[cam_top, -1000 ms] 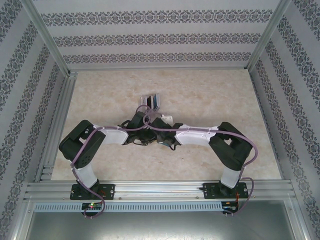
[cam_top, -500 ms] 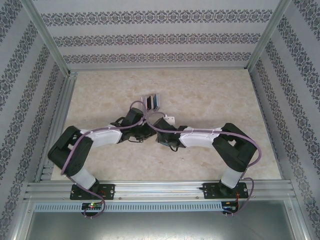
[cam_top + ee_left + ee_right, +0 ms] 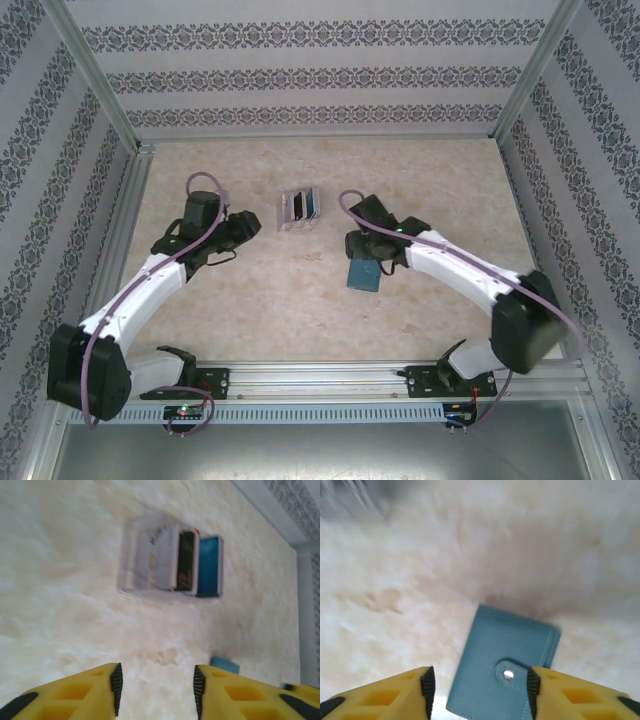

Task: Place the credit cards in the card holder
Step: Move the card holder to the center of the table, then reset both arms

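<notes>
The teal card holder (image 3: pixel 363 276) lies flat on the table (image 3: pixel 440 180), just right of the middle in the top view, its clasp (image 3: pixel 508 674) snapped. The right gripper (image 3: pixel 480 695) hangs over it, jaws apart, holding nothing. The credit cards (image 3: pixel 186 560) stand in a clear box (image 3: pixel 132 555), upper middle. The left gripper (image 3: pixel 156 690), jaws apart and empty, faces the box across bare table.

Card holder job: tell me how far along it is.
Done: both grippers have worked at the holder and let go; the card holder lies shut on the table, clasp snapped. In hand: nothing; the left gripper and right gripper both stand open and empty, the right above the holder. Left: the credit cards, whitish, black and blue, stand in the clear box and stay there; the arms only have to draw back.
</notes>
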